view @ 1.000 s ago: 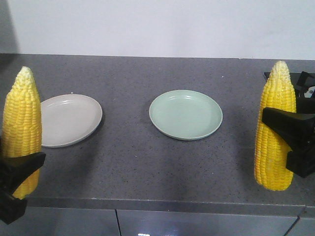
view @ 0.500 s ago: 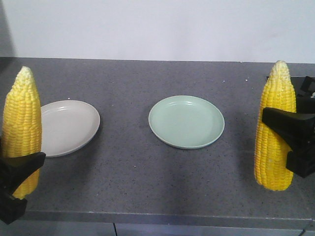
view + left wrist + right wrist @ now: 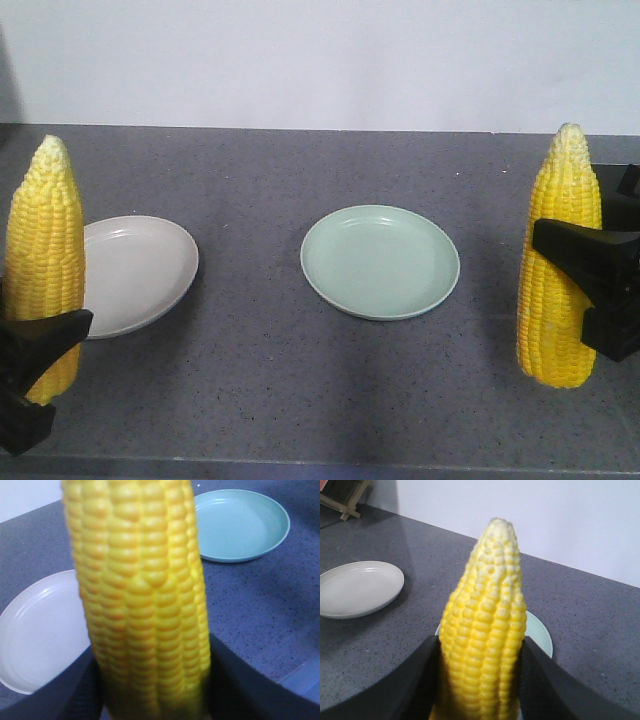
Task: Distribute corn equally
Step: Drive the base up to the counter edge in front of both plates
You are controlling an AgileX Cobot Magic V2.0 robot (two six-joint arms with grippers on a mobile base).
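Both plates have slid lower in the front view, so the base has advanced toward the green plate [image 3: 380,262]. Left gripper [image 3: 35,350] clamps one upright corn cob [image 3: 43,265] left of it, beside the white plate [image 3: 135,273]; right gripper [image 3: 590,285] clamps the other cob [image 3: 558,260] right of it.

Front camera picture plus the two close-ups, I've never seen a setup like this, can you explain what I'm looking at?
This is a two-armed robot at a grey counter. The wide picture looks forward from the robot; the two close-ups come from cameras on its wrists. The black shapes are its clamps: the left gripper holds one corn cob upright, and the right gripper holds another corn cob upright. On the counter lie two empty plates, a white plate and a green plate. Neither cob is on a plate yet.
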